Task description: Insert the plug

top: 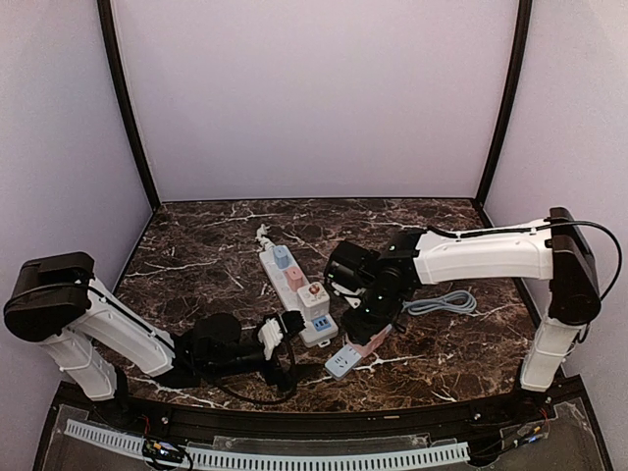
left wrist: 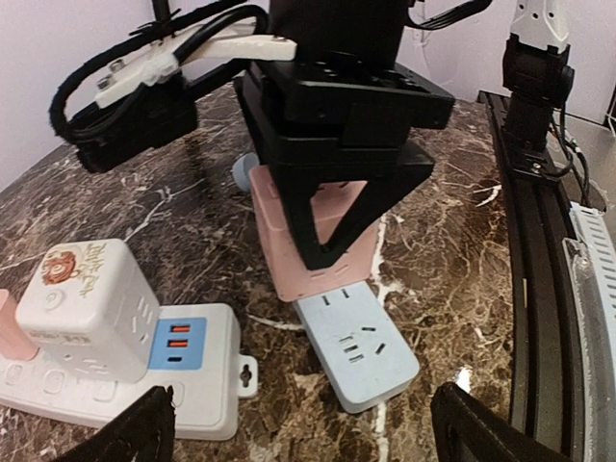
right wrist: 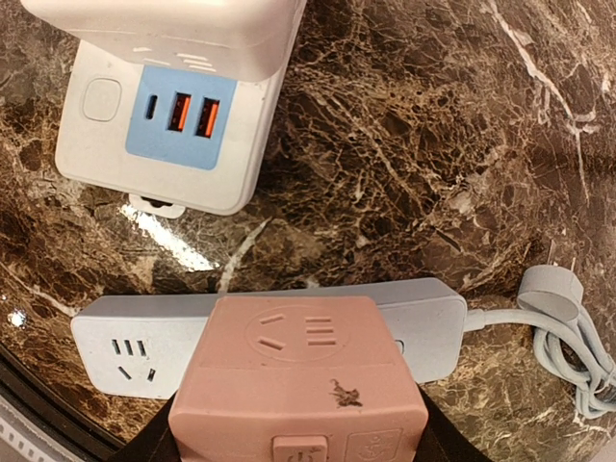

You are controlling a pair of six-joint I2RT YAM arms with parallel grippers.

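Left gripper (top: pixel 283 331) gapes wide, nothing in it, just beside the near end of the white strip (top: pixel 294 285). Right gripper (top: pixel 371 329) is clamped on the pink plug (right wrist: pixel 300 385), which sits over the blue strip (right wrist: pixel 125 351) — whether seated, I cannot tell. Farther right lies a coiled cable (top: pixel 446 302).

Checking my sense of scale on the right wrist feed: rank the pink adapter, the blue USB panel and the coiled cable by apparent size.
1. pink adapter: largest, though it is nearest the camera, which inflates it.
2. blue USB panel and coiled cable: look about alike; the cable runs off frame, so unranked.
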